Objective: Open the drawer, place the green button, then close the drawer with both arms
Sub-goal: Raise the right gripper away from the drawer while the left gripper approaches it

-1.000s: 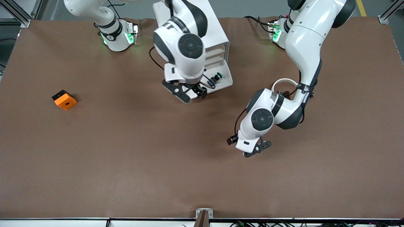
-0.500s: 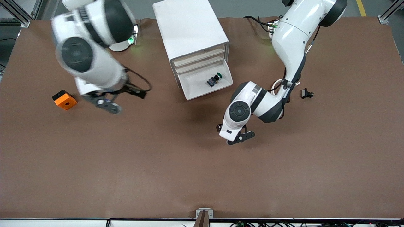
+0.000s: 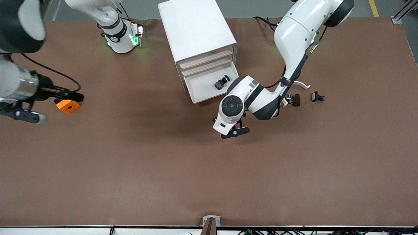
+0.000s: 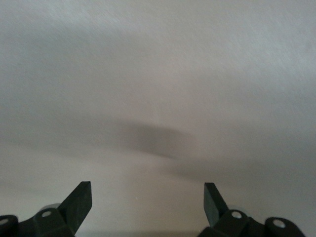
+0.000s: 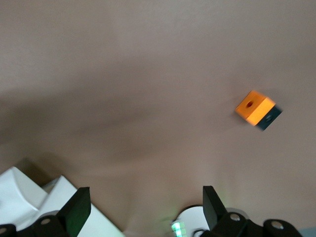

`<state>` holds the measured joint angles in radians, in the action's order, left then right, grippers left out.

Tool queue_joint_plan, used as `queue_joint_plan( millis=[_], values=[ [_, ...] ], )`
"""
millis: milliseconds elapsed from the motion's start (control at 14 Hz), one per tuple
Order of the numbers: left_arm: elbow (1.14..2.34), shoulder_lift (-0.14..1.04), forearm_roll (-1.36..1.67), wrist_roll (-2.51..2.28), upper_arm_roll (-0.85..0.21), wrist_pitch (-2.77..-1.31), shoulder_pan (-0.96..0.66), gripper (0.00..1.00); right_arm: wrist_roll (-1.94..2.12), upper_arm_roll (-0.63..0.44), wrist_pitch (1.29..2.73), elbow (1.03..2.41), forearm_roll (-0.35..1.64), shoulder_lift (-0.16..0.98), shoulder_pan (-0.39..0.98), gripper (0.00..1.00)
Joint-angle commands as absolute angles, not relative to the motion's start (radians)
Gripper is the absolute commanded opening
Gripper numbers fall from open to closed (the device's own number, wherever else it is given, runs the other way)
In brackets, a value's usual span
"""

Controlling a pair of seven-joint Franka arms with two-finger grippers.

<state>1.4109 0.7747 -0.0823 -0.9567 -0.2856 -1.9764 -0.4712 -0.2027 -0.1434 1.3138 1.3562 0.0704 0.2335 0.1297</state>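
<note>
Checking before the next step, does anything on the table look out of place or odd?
The bottom drawer of the cabinet stands pulled out with the button lying on its side in it. Small black clip pieces lie loose toward the left arm's end.

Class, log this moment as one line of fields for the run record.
drawer: open | button: in drawer | left gripper: open, over table by drawer | right gripper: open, empty, high above table
</note>
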Motion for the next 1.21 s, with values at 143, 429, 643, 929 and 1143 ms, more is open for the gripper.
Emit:
queue_joint_plan(
  millis=[143,429,643,929,1143],
  values=[
    [1.428,0.752,-0.106,-0.957,-0.345,-1.974,-0.463,1.0,-0.02,-0.12,1.339,1.381,0.04,0.218,0.014,1.0],
    [1.488,0.738,-0.106,-0.963,-0.385,-2.077,-0.456,1.0,-0.002,-0.118,1.338,1.374,0.038,0.219,0.003,1.0],
    [1.601,0.701,-0.106,-1.02,-0.416,-2.207,-0.436,1.0,-0.002,-0.117,1.336,1.371,0.035,0.221,0.008,1.0],
    [1.683,0.672,-0.103,-1.028,-0.448,-2.206,-0.433,1.0,-0.002,-0.118,1.332,1.333,0.014,0.221,-0.003,1.0],
    [1.713,0.66,-0.097,-1.049,-0.485,-2.194,-0.431,1.0,-0.003,-0.121,1.312,1.292,0.015,0.221,-0.035,1.0]
  ],
)
